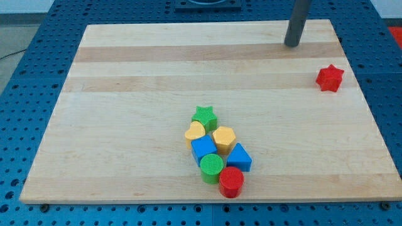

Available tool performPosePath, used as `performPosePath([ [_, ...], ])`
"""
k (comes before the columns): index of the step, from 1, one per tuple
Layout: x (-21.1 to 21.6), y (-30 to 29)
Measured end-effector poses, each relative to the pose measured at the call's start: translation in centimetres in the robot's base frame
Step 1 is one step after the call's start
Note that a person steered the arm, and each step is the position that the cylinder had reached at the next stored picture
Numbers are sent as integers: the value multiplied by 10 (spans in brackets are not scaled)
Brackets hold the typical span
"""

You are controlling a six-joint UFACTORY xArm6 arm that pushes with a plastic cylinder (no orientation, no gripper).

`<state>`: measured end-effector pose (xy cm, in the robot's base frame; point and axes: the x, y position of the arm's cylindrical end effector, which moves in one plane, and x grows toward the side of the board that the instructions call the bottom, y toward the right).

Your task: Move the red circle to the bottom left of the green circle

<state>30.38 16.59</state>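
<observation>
No legible brand, label or writing on any block or on the desk.

The tool here is a plain dark rod with no jaws to open or close. My tip rests on the far right part of the desk, touching no block and well apart from the cluster.

Red circle: near edge of the desk, slightly right of centre, nearest member of a tight cluster. It touches the green circle and sits on that block's near-right side.

Rest of cluster, running far from there: blue triangle to the right of the green circle, blue cube, yellow hexagon, yellow heart, green star farthest.

Red star stands alone near the right edge, near and right of my tip.

Open desk lies left of the cluster; only a narrow strip separates the red circle from the near edge.
</observation>
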Motion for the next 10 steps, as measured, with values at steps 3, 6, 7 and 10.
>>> performPosePath([
  [3, 184, 21],
  [6, 315, 36],
  [7, 314, 14],
  [10, 315, -111],
])
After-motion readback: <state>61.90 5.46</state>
